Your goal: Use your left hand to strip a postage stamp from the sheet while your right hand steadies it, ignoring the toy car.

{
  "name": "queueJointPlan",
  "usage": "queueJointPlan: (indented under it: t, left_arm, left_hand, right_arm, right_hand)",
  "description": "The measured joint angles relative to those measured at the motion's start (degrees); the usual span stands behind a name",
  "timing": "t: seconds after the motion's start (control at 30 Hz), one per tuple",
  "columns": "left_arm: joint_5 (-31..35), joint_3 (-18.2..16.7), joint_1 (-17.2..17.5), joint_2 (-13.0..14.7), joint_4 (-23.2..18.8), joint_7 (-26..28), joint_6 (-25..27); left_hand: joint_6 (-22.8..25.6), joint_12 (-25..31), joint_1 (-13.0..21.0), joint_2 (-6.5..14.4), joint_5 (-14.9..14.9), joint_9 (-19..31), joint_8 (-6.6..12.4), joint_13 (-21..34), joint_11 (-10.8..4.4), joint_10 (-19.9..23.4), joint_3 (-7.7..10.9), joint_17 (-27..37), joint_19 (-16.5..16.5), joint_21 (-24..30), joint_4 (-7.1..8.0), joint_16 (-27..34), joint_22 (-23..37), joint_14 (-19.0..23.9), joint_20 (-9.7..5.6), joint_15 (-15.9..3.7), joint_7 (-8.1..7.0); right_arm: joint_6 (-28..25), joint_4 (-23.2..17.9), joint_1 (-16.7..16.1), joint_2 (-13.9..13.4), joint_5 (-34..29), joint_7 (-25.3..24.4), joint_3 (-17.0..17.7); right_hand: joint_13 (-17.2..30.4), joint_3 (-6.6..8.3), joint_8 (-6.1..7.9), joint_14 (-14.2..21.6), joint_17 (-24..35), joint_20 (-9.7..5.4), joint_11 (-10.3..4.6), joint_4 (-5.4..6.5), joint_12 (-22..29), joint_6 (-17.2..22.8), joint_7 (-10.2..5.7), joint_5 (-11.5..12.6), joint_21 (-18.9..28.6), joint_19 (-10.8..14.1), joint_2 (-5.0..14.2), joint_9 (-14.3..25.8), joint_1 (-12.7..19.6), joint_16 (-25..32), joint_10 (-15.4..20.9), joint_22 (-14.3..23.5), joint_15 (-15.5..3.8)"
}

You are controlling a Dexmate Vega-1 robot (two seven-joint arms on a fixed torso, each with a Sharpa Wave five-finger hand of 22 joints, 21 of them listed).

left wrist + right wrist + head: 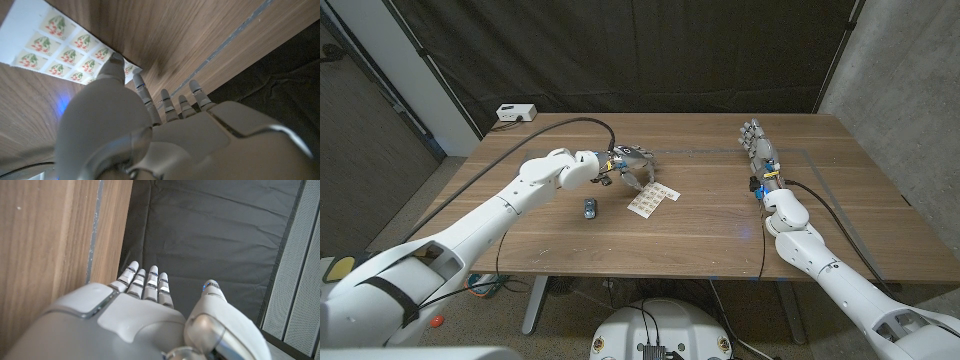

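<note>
The stamp sheet [652,200] lies near the middle of the table [720,250]. It looks thin, light and easy to tear, so a corner stamp should be picked. The left hand [632,165] is spread just above it, holding nothing. The right hand [758,150] is kept far away, fingers straight, empty.

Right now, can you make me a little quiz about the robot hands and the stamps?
1. True or false: the right robot hand is pressing on the stamp sheet.
2. Which sits closer to the left robot hand? A. the toy car B. the white box at the table's back corner
3. Fill in: the stamps lie on a wooden ____.

Key: 1 false, it is far off, near the table's right side, fingers out. 2 A. 3 table.
</note>
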Motion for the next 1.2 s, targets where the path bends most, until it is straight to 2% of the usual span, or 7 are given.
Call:
queueJointPlan:
  t: [0.13, 0.33, 0.47, 0.57, 0.7, 0.97, 1.2]
  left_arm:
    - [1.1, 0.2, 0.4, 0.1, 0.2, 1.1, 0.4]
    - [1.3, 0.2, 0.6, -0.2, 1.4, 2.4, 0.6]
    - [0.7, -0.1, 0.8, -0.5, 2.1, 2.8, 0.5]
    - [-0.3, -0.4, 0.9, -0.6, 2.4, 2.9, 0.4]
    - [-0.8, -0.9, 0.9, -1.0, 3.0, 2.9, 0.3]
    - [-3.8, -1.4, -0.4, -1.5, 3.5, 2.2, -0.3]
    - [-7.8, -1.2, -2.2, -1.9, 3.9, -1.2, -1.2]
  left_hand:
    - [-0.6, 0.0, 0.2, 0.2, 0.0, 0.0, -0.06, 0.2, 0.00, 0.0, -0.20, 0.0, 0.0, 0.2, 0.21, 0.0, 0.0, 0.0, 0.00, 0.00, -0.25]
    - [-6.6, 0.0, -0.2, 1.6, 0.0, -0.2, -2.87, 0.3, -0.03, 0.0, -0.74, -0.3, 0.0, 0.9, 0.84, 0.0, 0.0, 0.0, 0.00, 0.00, -2.06]
    - [-6.9, 0.1, -0.8, 2.2, 0.0, -0.2, -2.88, 0.5, -0.13, -0.1, -1.00, -0.3, 0.0, 0.9, 1.18, 0.0, 0.1, 0.0, 0.00, 0.01, -2.31]
    - [-6.1, 0.3, -1.2, 2.6, 0.0, -0.2, -2.88, 0.5, 0.02, 0.0, -1.17, -0.3, 0.0, 1.3, 1.87, 0.0, 0.2, 0.0, 0.00, 0.00, -1.49]
    - [-6.0, 0.3, -1.6, 3.0, 0.0, -0.2, -2.88, 0.5, 0.31, 0.3, -1.46, -0.3, 0.0, 1.3, 2.16, 0.0, 0.2, 0.3, 0.01, 0.32, -1.40]
    - [-6.1, 0.3, -1.5, 3.5, -0.3, -0.2, -2.88, 0.5, 0.54, 0.1, -1.47, -0.5, 0.0, 1.8, 2.16, 0.0, 0.2, 0.6, 0.03, 0.63, -1.96]
    - [-5.7, 0.3, -1.1, 3.9, -0.5, -0.2, -2.88, 0.5, 0.83, -0.2, -1.30, -0.5, -0.2, 1.8, 2.00, 0.0, 0.2, 0.4, 0.23, 0.84, -2.28]
  right_arm:
    - [0.0, -0.3, -0.1, -0.2, -0.3, -0.4, 0.0]
    - [0.0, -0.5, 0.0, -0.3, -0.6, -0.7, -0.1]
    - [0.0, -0.5, 0.2, -0.3, -0.8, -0.7, -0.2]
    - [-0.1, -0.4, 0.4, -0.2, -0.8, -0.7, -0.2]
    - [-0.1, -0.3, 0.5, -0.2, -0.9, -0.7, -0.3]
    - [-0.1, 0.1, 0.8, 0.1, -0.9, -0.4, -0.4]
    - [0.0, 0.9, 1.3, 0.7, -0.7, -0.3, -0.4]
  right_hand:
    - [0.0, 0.00, 0.00, 0.0, 0.0, 0.00, 0.00, 0.00, 0.0, 0.0, 0.00, 0.0, 0.0, 0.0, 0.00, 0.0, 0.0, 0.0, 0.0, 0.0, 0.00]
    - [0.0, 0.00, 0.00, 0.0, 0.0, 0.00, 0.01, 0.00, 0.0, 0.0, 0.00, 0.0, 0.0, 0.0, 0.21, 0.0, -0.2, 0.0, 0.0, 0.0, 0.00]
    - [0.0, 0.00, 0.00, 0.0, 0.0, 0.00, 0.22, 0.00, 0.0, 0.0, 0.00, 0.0, 0.0, 0.0, 0.21, 0.0, -0.2, 0.0, 0.2, 0.0, 0.00]
    - [0.0, 0.00, 0.00, 0.0, 0.0, 0.00, 0.23, 0.00, 0.0, 0.0, 0.00, 0.0, 0.0, 0.0, 0.21, 0.0, -0.2, 0.0, 0.2, 0.0, 0.00]
    - [0.0, 0.00, 0.00, 0.0, 0.0, 0.00, 0.23, 0.00, 0.0, 0.0, 0.00, 0.0, 0.0, 0.0, 0.21, 0.0, -0.2, 0.0, 0.2, 0.0, 0.00]
    - [0.0, 0.00, 0.00, 0.0, 0.0, 0.00, 0.23, 0.00, 0.0, 0.0, 0.00, 0.0, 0.0, 0.0, 0.21, 0.0, -0.2, 0.0, 0.2, 0.0, 0.00]
    - [0.0, 0.00, 0.00, 0.1, 0.0, 0.00, 0.42, 0.00, 0.0, 0.0, 0.00, 0.0, -0.5, 0.0, 0.20, 0.0, -0.7, 0.0, 0.4, 0.0, -0.15]
